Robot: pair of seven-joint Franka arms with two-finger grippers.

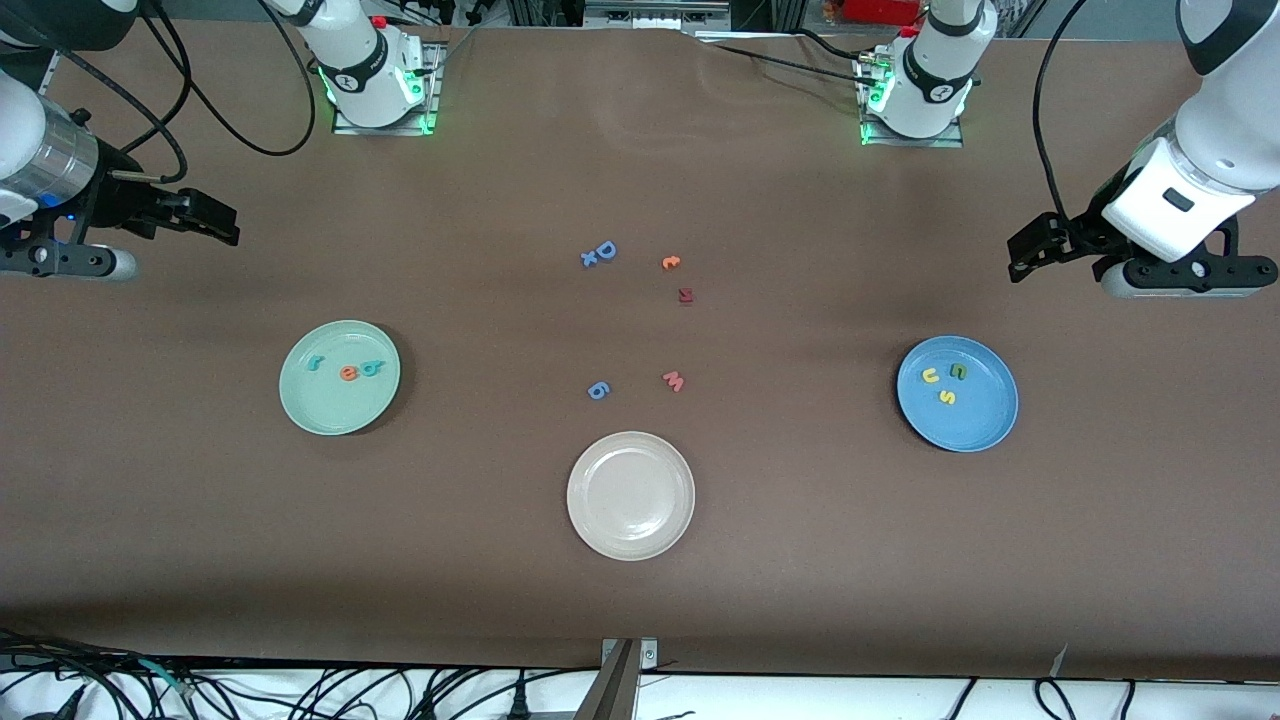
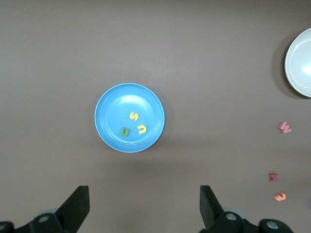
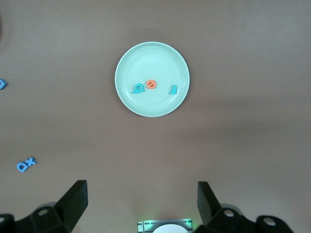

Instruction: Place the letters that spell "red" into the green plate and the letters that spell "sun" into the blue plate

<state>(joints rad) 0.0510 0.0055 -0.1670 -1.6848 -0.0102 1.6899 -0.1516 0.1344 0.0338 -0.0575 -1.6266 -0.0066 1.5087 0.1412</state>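
Observation:
The green plate (image 1: pixel 335 410) lies toward the right arm's end of the table. It holds a teal "r" (image 1: pixel 315 363), an orange "e" (image 1: pixel 348 373) and another teal letter. The right wrist view shows the same plate (image 3: pixel 150 60) with those letters in it. The blue plate (image 1: pixel 980 420) lies toward the left arm's end with a yellow "u" (image 1: pixel 930 376), an olive "n" (image 1: pixel 958 371) and a yellow "s" (image 1: pixel 946 397) on it. My left gripper (image 1: pixel 1030 250) hangs open and empty high over the table by the blue plate (image 2: pixel 112 107). My right gripper (image 1: pixel 220 222) is open and empty above the table by the green plate.
A cream plate (image 1: pixel 630 495) sits mid-table, nearest the front camera. Loose pieces lie in the middle: a blue "D" with an "x" (image 1: pixel 598 253), a small orange piece (image 1: pixel 670 262), a dark red letter (image 1: pixel 685 295), a pink "w" (image 1: pixel 674 381) and a blue "6" (image 1: pixel 597 390).

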